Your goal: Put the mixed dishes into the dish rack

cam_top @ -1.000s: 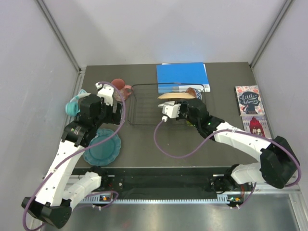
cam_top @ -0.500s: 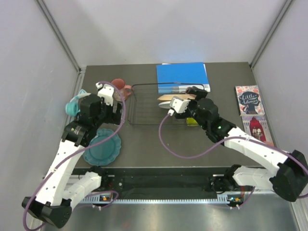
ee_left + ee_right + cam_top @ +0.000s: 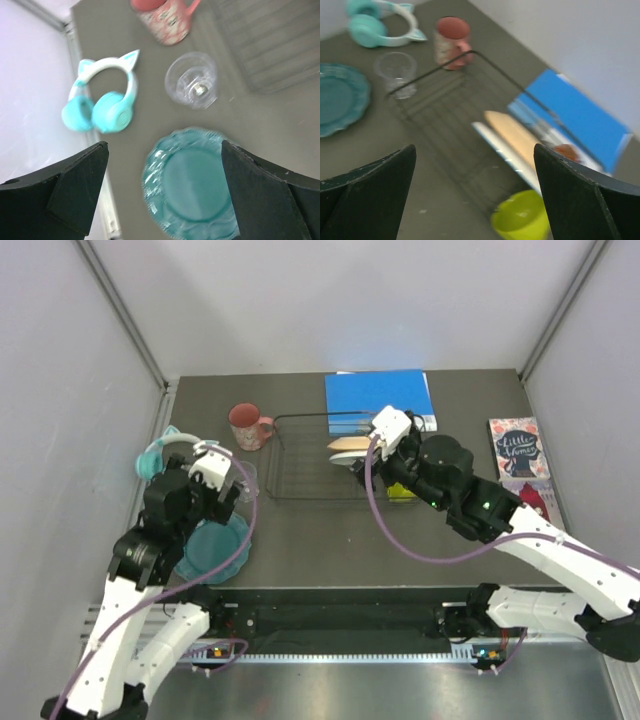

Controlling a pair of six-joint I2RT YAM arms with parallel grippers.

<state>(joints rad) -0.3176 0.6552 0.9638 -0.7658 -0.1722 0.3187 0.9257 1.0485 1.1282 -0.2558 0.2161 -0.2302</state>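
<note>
1. The left gripper (image 3: 164, 146) hangs with its jaws spread wide and nothing between them. It is right above the teal scalloped plate (image 3: 197, 192), which lies flat on the table, off to the left of the dish rack (image 3: 305, 472).
2. Over on the other side, the right gripper (image 3: 475, 148) is just as wide apart and just as empty, hovering over the rack's right half.
3. Inside the rack, the peach bird-pattern plate (image 3: 512, 134) stands on edge among the tines, and a white plate (image 3: 501, 152) stands on edge just beside it. Its pattern is too blurred to read. The rack's left half is bare wire.
4. The yellow-green bowl (image 3: 520, 216) sits at the rack's near right corner, but whether it is inside the wires or just outside them cannot be told.
5. Out on the table, the pink mug (image 3: 165, 21) stands upright just off the rack's far left corner. The clear cup (image 3: 192, 86) stands upright between the mug and the teal plate.
6. The teal plate looks rigid, glossy and breakable. Lying flat, it offers only its rim, so a pinch across the scalloped edge seems the way in, and it may slip.
7. The cup looks light, thin-walled and slick, so one finger inside the lip and one outside should hold it. The mug is likely heavier and is best taken by its wall or handle.
8. The teal cat-ear headphones (image 3: 102, 97) beside the plate and the blue book (image 3: 380, 395) behind the rack are not dishes.
</note>
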